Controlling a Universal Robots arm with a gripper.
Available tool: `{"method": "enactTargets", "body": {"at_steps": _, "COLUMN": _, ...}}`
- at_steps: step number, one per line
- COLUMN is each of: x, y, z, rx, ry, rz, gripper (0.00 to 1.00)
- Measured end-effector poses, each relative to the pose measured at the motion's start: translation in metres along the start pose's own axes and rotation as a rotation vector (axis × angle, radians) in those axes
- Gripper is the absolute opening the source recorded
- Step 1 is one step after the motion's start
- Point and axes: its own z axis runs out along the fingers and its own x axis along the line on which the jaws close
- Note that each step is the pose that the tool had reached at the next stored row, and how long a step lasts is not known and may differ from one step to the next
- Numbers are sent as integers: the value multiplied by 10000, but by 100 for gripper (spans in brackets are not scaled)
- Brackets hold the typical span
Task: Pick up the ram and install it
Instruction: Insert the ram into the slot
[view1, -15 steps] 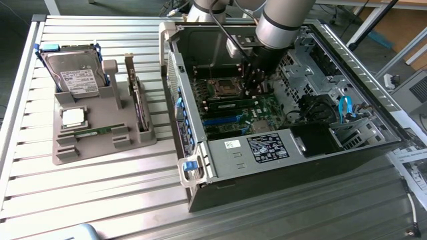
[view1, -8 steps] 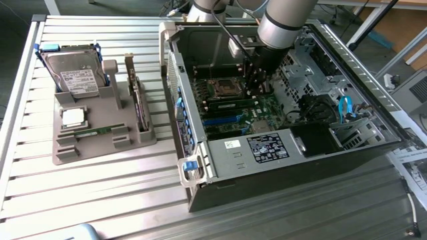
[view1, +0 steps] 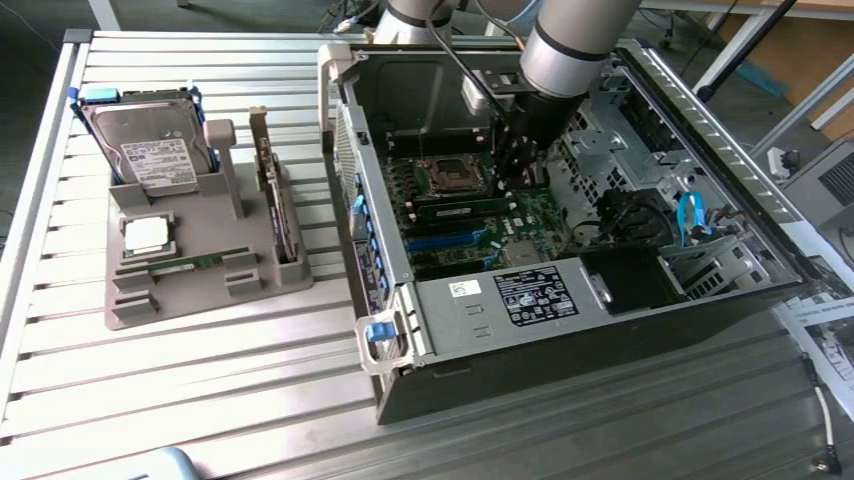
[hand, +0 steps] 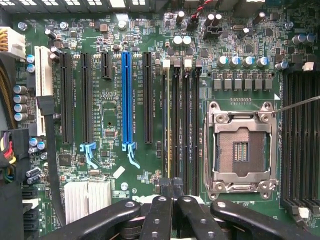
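Note:
A ram (hand: 167, 130) stands edge-on in one of the dark memory slots beside the empty processor socket (hand: 241, 150). In the exterior view its green face (view1: 461, 208) shows on the motherboard inside the open computer case (view1: 400, 330). My gripper (hand: 172, 186) is shut, its black fingertips (hand: 164, 190) pressed together right over the near end of that stick. Whether they touch it is unclear. In the exterior view the gripper (view1: 515, 160) reaches down into the case. Another green ram stick (view1: 187, 263) lies in the grey holder (view1: 160, 300).
The holder on the exterior view's left also carries a hard drive (view1: 154, 145), a square processor (view1: 144, 234) and an upright expansion card (view1: 276, 200). Blue and black expansion slots (hand: 127, 100) lie beside the memory slots. Case walls, cables and a drive cage (view1: 667, 260) surround the arm.

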Motion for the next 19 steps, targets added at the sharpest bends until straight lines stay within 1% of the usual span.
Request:
{"method": "enactTargets", "body": {"at_steps": 6, "x": 0, "y": -26, "z": -1, "rx": -1, "ry": -1, "rz": 0, "gripper": 11}}
{"method": "enactTargets", "body": {"at_steps": 11, "x": -1, "y": -79, "z": -7, "rx": -7, "ry": 0, "rz": 0, "gripper": 11}}
{"method": "enactTargets", "body": {"at_steps": 19, "x": -2, "y": -135, "z": -14, "rx": -16, "ry": 2, "rz": 1, "gripper": 11}}
